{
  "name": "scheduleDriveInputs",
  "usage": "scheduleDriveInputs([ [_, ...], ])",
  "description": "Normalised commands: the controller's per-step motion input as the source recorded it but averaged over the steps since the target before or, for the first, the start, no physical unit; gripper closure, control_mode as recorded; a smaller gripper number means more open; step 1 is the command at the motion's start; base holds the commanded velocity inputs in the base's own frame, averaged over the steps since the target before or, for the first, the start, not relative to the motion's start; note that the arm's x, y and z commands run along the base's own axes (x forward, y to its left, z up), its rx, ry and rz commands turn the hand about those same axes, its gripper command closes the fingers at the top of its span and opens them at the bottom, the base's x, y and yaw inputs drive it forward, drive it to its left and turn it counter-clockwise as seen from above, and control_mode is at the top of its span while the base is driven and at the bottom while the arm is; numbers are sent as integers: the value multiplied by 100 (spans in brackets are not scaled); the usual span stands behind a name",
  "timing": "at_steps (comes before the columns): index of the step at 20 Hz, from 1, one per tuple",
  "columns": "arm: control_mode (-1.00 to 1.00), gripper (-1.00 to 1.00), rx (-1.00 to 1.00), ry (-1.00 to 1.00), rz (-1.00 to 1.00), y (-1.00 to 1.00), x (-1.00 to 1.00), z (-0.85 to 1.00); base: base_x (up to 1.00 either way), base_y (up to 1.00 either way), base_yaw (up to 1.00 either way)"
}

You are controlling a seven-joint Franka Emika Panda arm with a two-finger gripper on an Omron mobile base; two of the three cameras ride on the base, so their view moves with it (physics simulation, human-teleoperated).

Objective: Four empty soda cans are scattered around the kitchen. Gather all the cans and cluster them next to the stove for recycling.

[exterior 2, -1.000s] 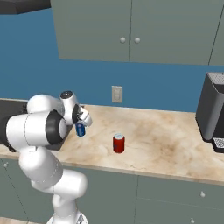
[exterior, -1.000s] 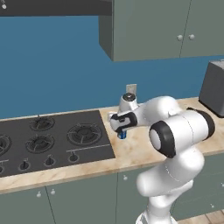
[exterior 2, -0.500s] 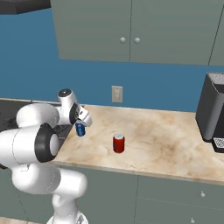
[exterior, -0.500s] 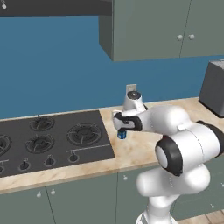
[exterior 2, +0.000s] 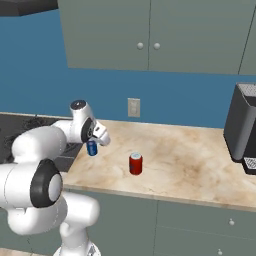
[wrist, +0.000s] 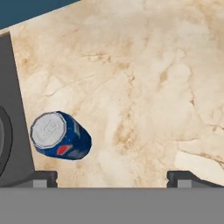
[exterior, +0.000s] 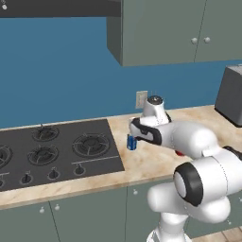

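Observation:
A blue soda can (exterior: 132, 142) (exterior 2: 92, 148) (wrist: 60, 135) stands upright on the counter just off the right edge of the black stove (exterior: 56, 151) (exterior 2: 69, 151) (wrist: 11, 109). My gripper (exterior: 134, 134) (exterior 2: 94, 141) (wrist: 113, 179) hovers above and to the right of it, open, with the can nearer one fingertip (wrist: 41, 177) and free of both. A red soda can (exterior 2: 135, 163) stands upright further right on the counter; in the left base view only a sliver of it (exterior: 179, 153) shows behind my arm.
A wall outlet (exterior: 141, 99) (exterior 2: 133, 107) sits behind the blue can. A dark appliance (exterior 2: 244, 129) (exterior: 230, 94) stands at the counter's far right. Bare marble counter (exterior 2: 190, 160) lies between the red can and that appliance. Upper cabinets hang overhead.
The gripper has moved to the right, away from the blue can, which stays where it stood. The arm's elbow has swung outward and toward the cameras.

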Motion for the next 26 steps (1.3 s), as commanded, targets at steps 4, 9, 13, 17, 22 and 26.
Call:
scheduleDriveInputs([
  [4,-100,-100,0,0,5,-41,-31,16,0,0,0],
  [9,-100,-100,0,0,3,-39,-31,13,0,0,0],
  [13,-100,-100,0,0,1,-41,-25,9,0,0,0],
  [17,-100,-100,0,0,0,-44,-18,6,0,0,0],
  [22,-100,-100,0,1,0,-43,-13,2,0,0,0],
  [26,-100,-100,0,0,0,-42,-1,4,0,0,0],
])
